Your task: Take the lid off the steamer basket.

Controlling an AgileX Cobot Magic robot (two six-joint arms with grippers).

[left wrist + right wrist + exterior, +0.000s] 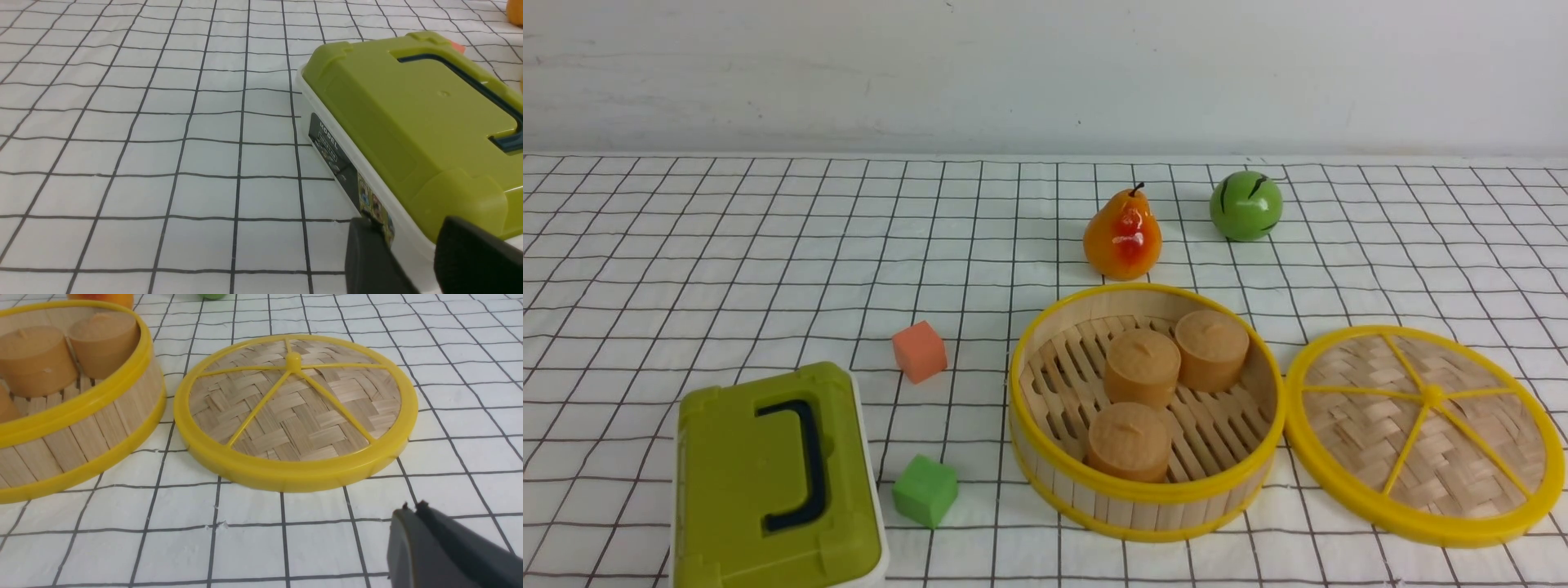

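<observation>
Sitting open, basket [1147,412] holds three tan cakes [1142,367] on its slatted floor. Lid [1425,434] lies flat on the cloth [768,245] just right of the basket, spoke side up: woven tan disc, yellow rim, five spokes. Left gripper [412,261] spread beside the green box [412,118]; right gripper [412,522] pinched closed, empty.

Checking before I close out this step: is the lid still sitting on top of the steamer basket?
No, the lid lies flat on the cloth beside the open steamer basket.

Lab tabletop, grid-lined white cloth [768,245], bare white wall [1045,73], toy fruit
</observation>
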